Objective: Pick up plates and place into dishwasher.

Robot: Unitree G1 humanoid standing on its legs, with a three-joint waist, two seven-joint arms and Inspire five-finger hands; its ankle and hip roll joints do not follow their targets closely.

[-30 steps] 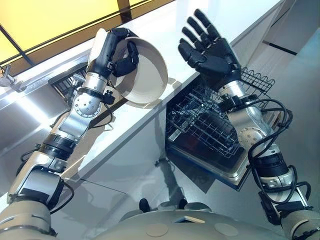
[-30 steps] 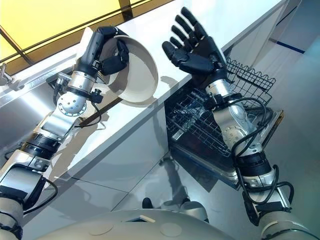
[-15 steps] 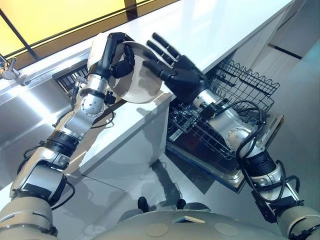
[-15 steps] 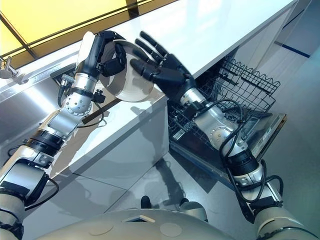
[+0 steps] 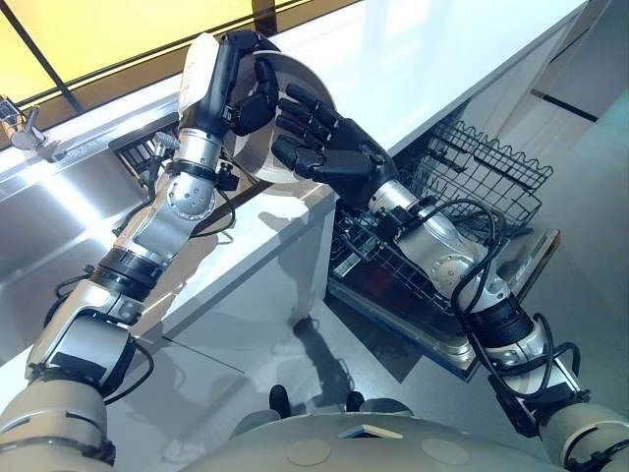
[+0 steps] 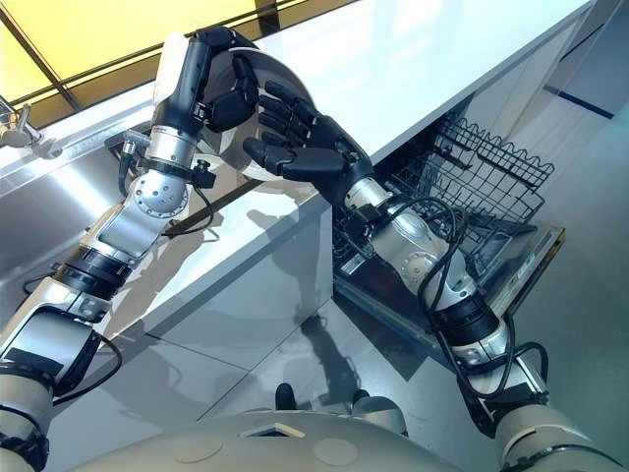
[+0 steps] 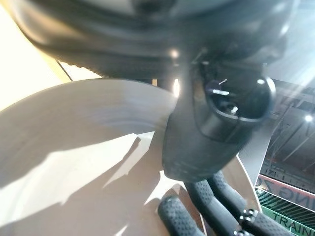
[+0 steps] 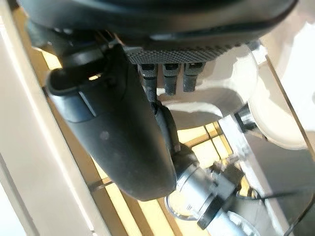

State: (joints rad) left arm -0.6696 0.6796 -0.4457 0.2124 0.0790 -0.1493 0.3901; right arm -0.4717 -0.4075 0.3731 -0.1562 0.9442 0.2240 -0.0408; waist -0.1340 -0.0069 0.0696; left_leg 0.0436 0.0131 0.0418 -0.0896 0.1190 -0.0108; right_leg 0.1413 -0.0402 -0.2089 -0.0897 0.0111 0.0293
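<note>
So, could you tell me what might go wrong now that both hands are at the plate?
The left hand grips the plate; the right hand only rests its fingers against it. Releasing too soon could drop it onto the counter. Swinging down to the dishwasher rack, the plate might knock the counter's edge.

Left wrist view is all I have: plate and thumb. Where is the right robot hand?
Observer: The right robot hand is at the plate, fingers spread against its face, across from the left robot hand gripping the rim.
Operator: Dishwasher open?
Observer: Yes, the door is down and the rack pulled out, beneath the right arm.
Operator: What's under the plate?
Observer: The white counter, near its corner.
</note>
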